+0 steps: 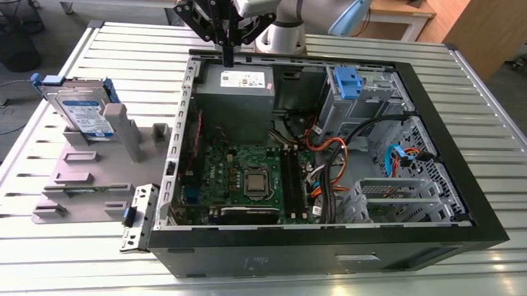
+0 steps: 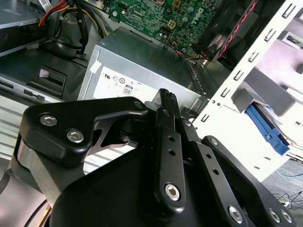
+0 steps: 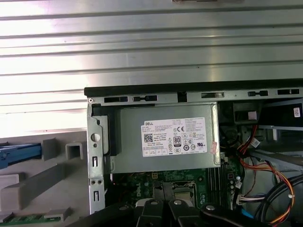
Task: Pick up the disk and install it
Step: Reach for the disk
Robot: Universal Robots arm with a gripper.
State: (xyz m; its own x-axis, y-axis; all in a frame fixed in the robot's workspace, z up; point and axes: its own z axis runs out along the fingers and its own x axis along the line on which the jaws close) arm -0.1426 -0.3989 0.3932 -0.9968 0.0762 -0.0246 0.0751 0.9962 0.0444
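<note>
Stiff, fairly heavy and shock-sensitive, the upright disk (image 1: 84, 115) looks best pinched across its flat faces; the empty gripper (image 1: 228, 61) has its fingers (image 1: 228, 50) together.

Bright, even light is cast from above. Strong glare is thrown off the ribbed metal tabletop (image 3: 142, 42), whose slats are washed out to white in the first wrist view. The inside of the computer case (image 1: 313, 259) is left in shade. The black hand (image 2: 166, 100) is rendered dark, with faint highlights along its edges.
</note>
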